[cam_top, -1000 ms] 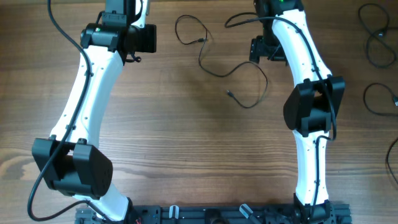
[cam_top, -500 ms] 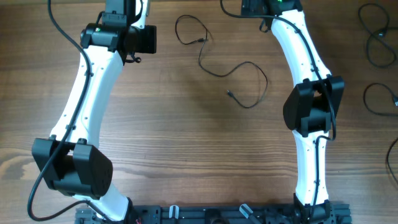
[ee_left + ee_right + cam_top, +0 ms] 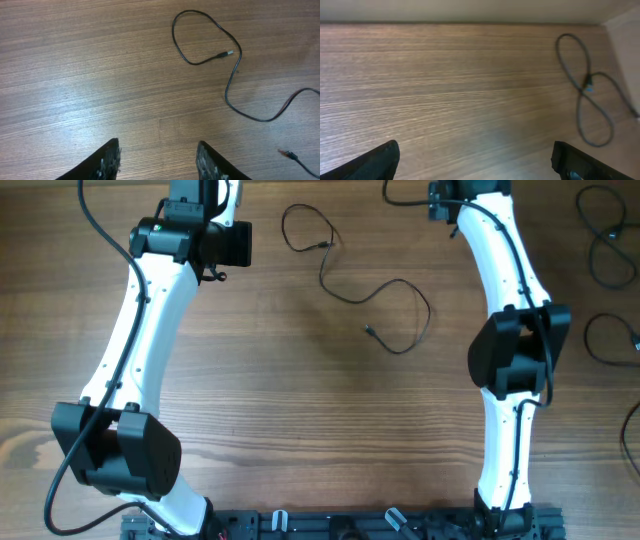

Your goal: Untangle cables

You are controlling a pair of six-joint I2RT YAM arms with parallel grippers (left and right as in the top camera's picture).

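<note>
One thin black cable (image 3: 345, 298) lies loose at the back centre of the wooden table, with a loop near the top and a small plug (image 3: 369, 331) at its free end. The left wrist view shows that loop (image 3: 232, 85) ahead and to the right. My left gripper (image 3: 158, 150) hangs above bare wood, open, nothing between its fingers. More cables (image 3: 605, 240) lie coiled along the right edge. My right gripper (image 3: 476, 160) is open wide over bare wood at the far edge. A figure-eight cable (image 3: 582, 90) lies to its right, apart from it.
The arms' base rail (image 3: 340, 525) runs along the front edge. A pale wall (image 3: 470, 10) rises behind the table's far edge. A thick black arm wire (image 3: 90, 220) hangs beside the left arm. Further cable loops (image 3: 610, 340) sit at mid right.
The right arm has swung back and to the right, away from the centre cable to the table's far edge, and its jaws have widened. The left arm has not moved.
</note>
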